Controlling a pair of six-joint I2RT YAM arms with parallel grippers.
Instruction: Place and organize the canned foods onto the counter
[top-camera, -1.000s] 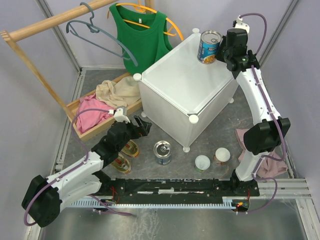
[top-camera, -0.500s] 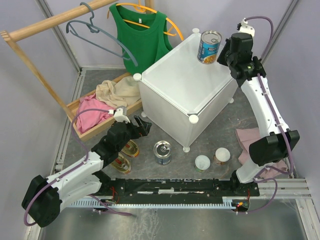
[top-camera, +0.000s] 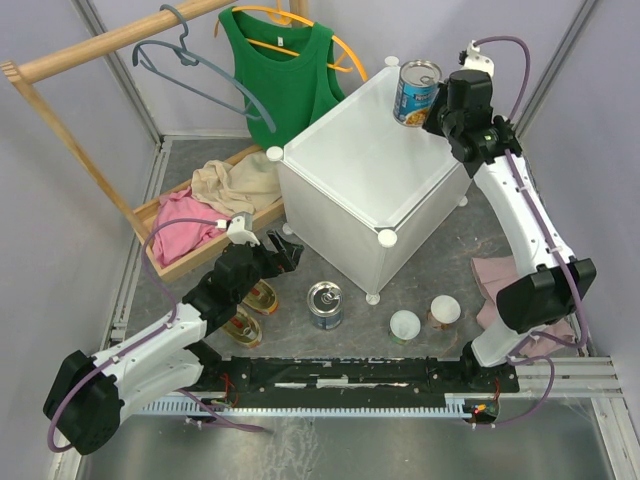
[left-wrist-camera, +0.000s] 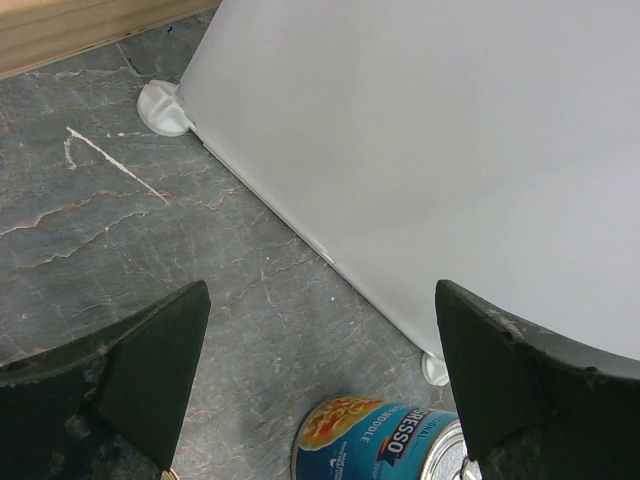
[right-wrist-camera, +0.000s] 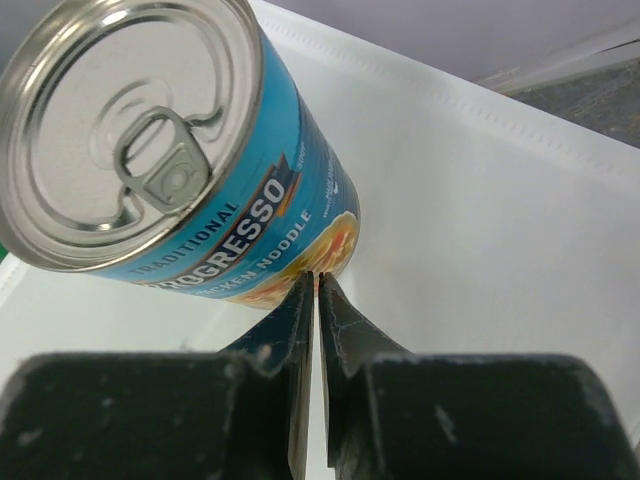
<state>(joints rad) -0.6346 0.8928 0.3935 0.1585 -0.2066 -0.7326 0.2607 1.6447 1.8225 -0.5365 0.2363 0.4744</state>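
Observation:
One tall blue-labelled can (top-camera: 416, 93) stands on the far corner of the white counter (top-camera: 360, 170). My right gripper (top-camera: 437, 108) is shut and empty, its tips (right-wrist-camera: 317, 278) touching the can's (right-wrist-camera: 190, 150) lower side. My left gripper (top-camera: 290, 252) is open and empty over the floor by the counter's front left side (left-wrist-camera: 450, 150). The second blue can (top-camera: 325, 304) stands on the floor just below the left gripper (left-wrist-camera: 320, 300). Two small white-lidded cans (top-camera: 405, 324) (top-camera: 445, 310) and two gold oval tins (top-camera: 262, 296) (top-camera: 243, 328) sit on the floor.
A wooden tray (top-camera: 165, 268) of clothes lies left of the counter. A green top (top-camera: 280, 70) hangs on a wooden rack behind. A pink cloth (top-camera: 490, 280) lies by the right arm's base.
My right gripper drew back to the right, then came in against the can, which shifted slightly left. The left arm has not moved.

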